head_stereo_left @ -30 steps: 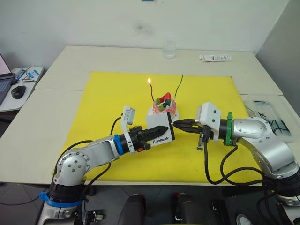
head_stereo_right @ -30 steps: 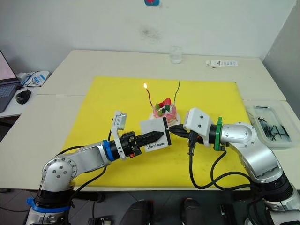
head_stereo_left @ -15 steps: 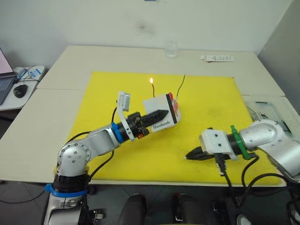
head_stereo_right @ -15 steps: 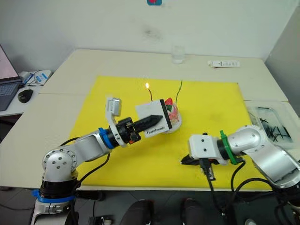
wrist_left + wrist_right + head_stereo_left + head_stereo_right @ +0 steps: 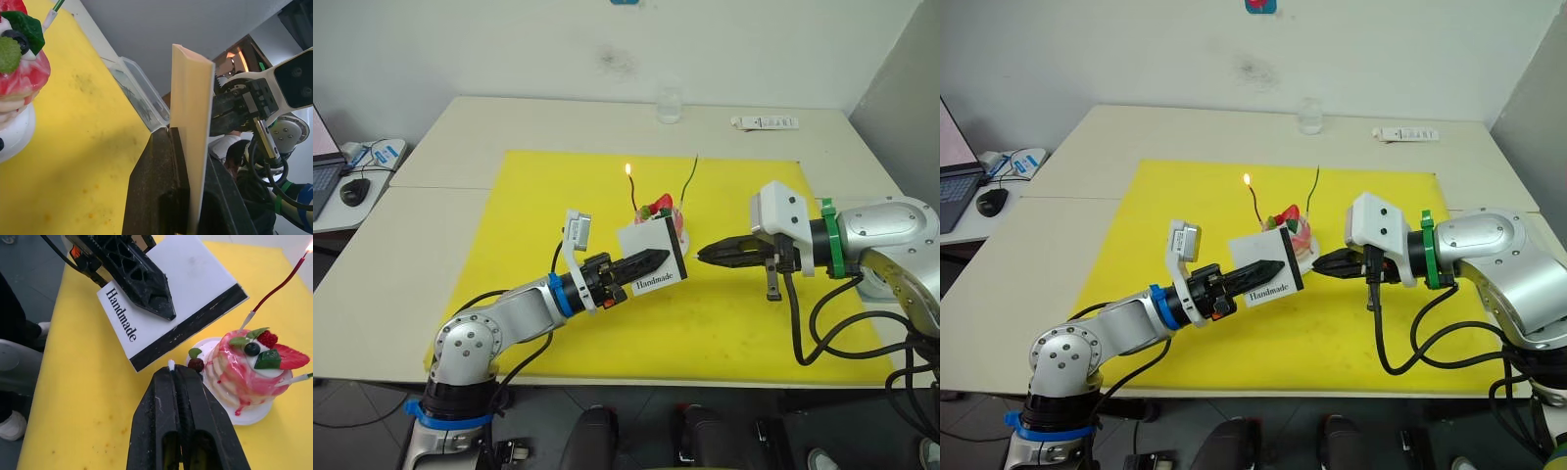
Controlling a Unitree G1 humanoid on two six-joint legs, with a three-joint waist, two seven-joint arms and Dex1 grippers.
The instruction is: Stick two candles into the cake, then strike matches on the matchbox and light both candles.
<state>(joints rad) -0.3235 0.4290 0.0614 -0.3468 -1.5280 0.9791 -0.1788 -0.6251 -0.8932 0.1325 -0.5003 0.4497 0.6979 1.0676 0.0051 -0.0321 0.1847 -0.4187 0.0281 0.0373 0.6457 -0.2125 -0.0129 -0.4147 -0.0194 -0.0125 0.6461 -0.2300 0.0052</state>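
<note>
The pink cake (image 5: 668, 216) on its white plate stands mid-mat, partly behind the matchbox (image 5: 651, 264). My left gripper (image 5: 658, 258) is shut on this white "Handmade" box and holds it above the mat, black strip (image 5: 195, 325) toward the cake. Just right of the box, my right gripper (image 5: 702, 255) is shut on a match whose pale tip (image 5: 171, 364) pokes out close to the strip. In the cake stand both candles: the red candle (image 5: 632, 194) burns with a small flame, and the green candle (image 5: 688, 180) is unlit.
A yellow mat (image 5: 538, 206) covers the table's middle. A glass (image 5: 669, 103) and a white tube (image 5: 762, 122) lie at the far edge. A clear tray (image 5: 134, 88) sits to the right. A laptop and mouse (image 5: 352, 191) are on the side table at left.
The right gripper, at the box a second ago, swept down to the mat's front right, then rose back beside it. The left gripper lifted the box a little.
</note>
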